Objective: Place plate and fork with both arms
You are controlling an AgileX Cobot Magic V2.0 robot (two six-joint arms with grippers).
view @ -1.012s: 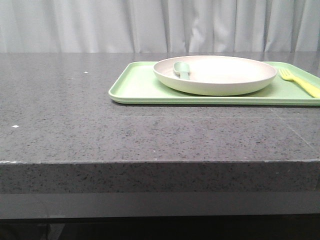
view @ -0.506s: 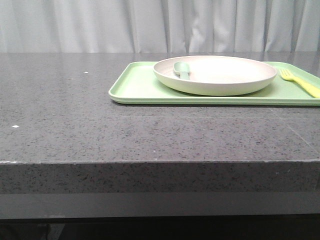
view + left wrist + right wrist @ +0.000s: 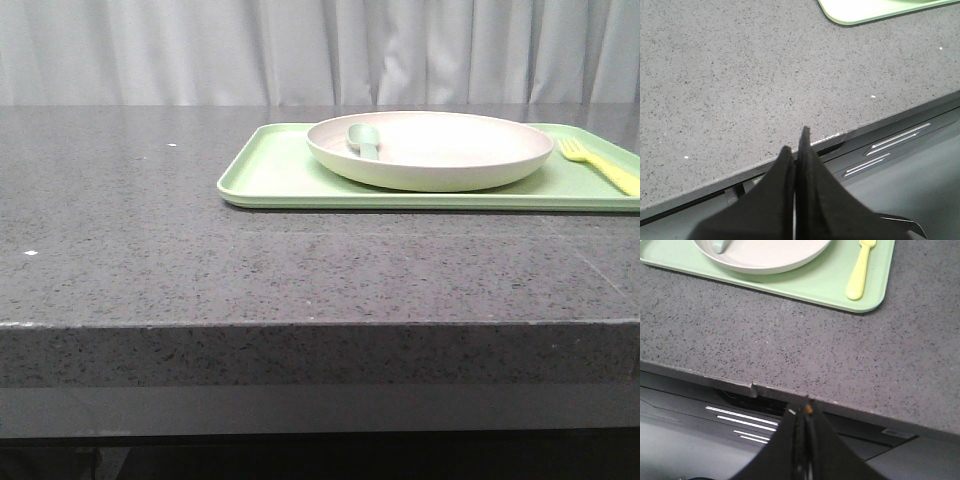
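The cream plate [image 3: 432, 150] rests on the light-green tray [image 3: 280, 175] at the back right of the counter, also showing in the right wrist view as the plate [image 3: 765, 252]. A grey-green spoon [image 3: 364, 140] lies inside it. The pale-yellow fork [image 3: 600, 165] lies on the tray to the plate's right; the right wrist view shows the fork [image 3: 861, 271] flat on the tray [image 3: 815, 285]. My left gripper [image 3: 796, 145] is shut and empty, back over the counter's near edge. My right gripper [image 3: 802, 412] is shut and empty too, at the near edge, short of the tray. Neither arm appears in the front view.
A dark speckled stone counter [image 3: 150, 240] carries everything, and its front edge [image 3: 300, 325] runs across the front view. One corner of the tray [image 3: 860, 12] shows in the left wrist view. A pale curtain [image 3: 200, 50] hangs behind.
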